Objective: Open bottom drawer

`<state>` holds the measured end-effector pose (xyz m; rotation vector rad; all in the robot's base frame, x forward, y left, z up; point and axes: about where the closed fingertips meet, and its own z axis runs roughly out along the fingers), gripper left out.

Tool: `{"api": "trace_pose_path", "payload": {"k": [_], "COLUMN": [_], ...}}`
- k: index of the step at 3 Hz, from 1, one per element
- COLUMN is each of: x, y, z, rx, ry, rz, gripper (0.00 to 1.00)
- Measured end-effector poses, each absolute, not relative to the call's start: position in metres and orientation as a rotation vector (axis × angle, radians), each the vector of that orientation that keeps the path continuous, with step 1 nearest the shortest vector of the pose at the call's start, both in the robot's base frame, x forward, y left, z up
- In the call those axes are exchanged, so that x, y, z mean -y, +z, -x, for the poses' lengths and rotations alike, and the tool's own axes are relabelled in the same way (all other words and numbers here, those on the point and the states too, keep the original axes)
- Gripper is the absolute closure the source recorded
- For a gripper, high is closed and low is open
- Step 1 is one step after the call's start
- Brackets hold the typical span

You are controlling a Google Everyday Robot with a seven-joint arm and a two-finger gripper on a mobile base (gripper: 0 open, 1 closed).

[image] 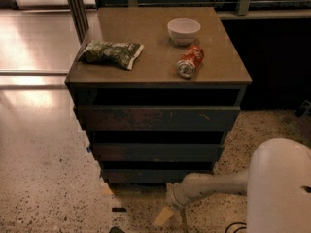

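The bottom drawer (pixel 156 176) is the lowest, slimmest dark front of the three on the cabinet, just above the floor; its front stands about flush with the drawers above. My gripper (pixel 164 216) hangs low over the speckled floor, just in front of and below the bottom drawer, a little right of its middle. It reaches in from the white arm (pixel 214 184) at the lower right. It is apart from the drawer front and holds nothing that I can see.
The middle drawer front (pixel 158 152) and the tallest top front (pixel 158 119) sit above. On the cabinet top (pixel 146 38) lie a green chip bag (pixel 111 53), a white bowl (pixel 183 30) and a red can (pixel 190 60) on its side. A dark wall stands at the right.
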<state>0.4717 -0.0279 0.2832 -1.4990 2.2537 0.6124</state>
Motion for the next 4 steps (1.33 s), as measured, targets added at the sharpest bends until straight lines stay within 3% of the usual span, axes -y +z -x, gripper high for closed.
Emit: {"api": "trace_pose_path", "payload": {"k": [1, 4], "x": [0.027, 0.030], "y": [0.282, 0.236], "z": [-0.474, -0.614], "rx": [-2.251, -2.176], "ry": [0.609, 0.451], "rz": [1.497, 1.337], "gripper": [0.00, 0.00]}}
